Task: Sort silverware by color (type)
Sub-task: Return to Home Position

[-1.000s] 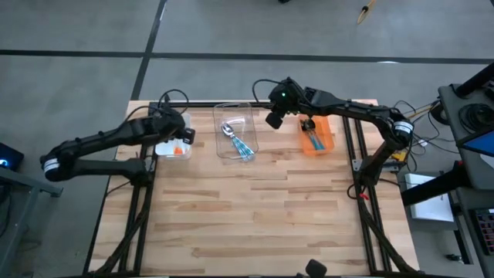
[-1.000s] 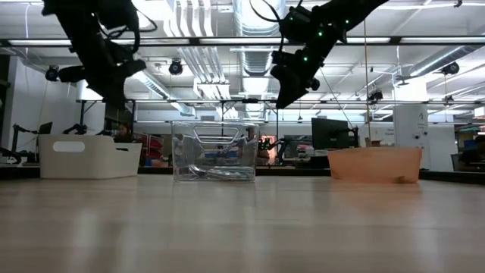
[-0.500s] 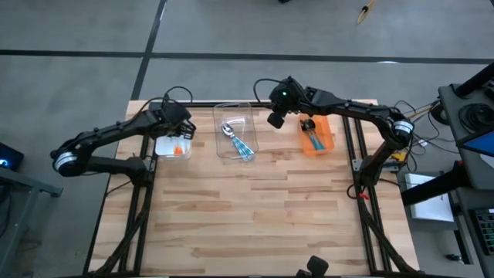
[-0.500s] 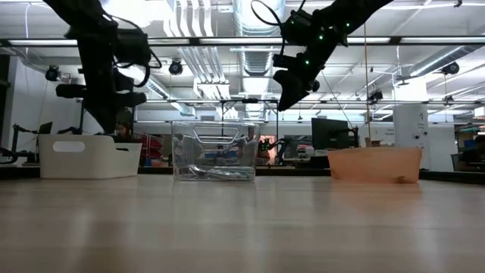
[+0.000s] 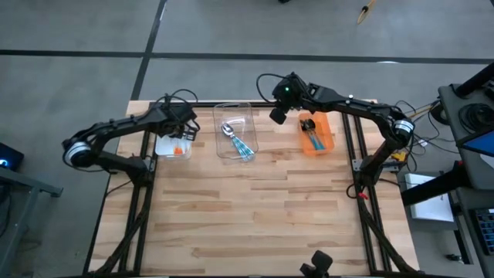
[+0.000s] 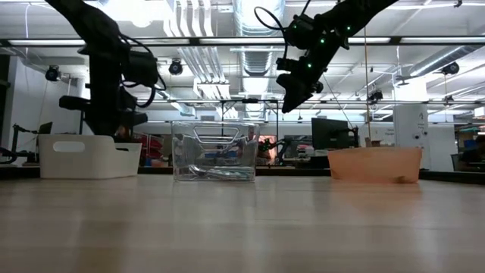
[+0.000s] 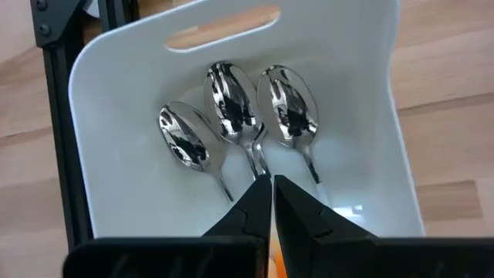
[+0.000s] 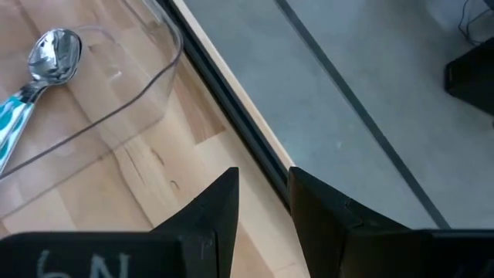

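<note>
The wooden table [image 5: 255,208] fills the lower centre of the high view, with three bins lined along its upper edge. The left arm reaches in from the left, and the left gripper [image 7: 272,184] hangs over the white bin [image 7: 363,93] at upper left, jaws all but closed on nothing. The right gripper [image 5: 276,116], upper centre, hovers between the clear bin [image 5: 245,117] and the orange bin [image 5: 330,137], jaws a narrow gap apart and empty. The silverware lies sorted: silver-bowled spoons [image 7: 231,100] in white, teal-patterned spoons [image 5: 239,143] in clear, blue spoons [image 5: 314,139] in orange.
</note>
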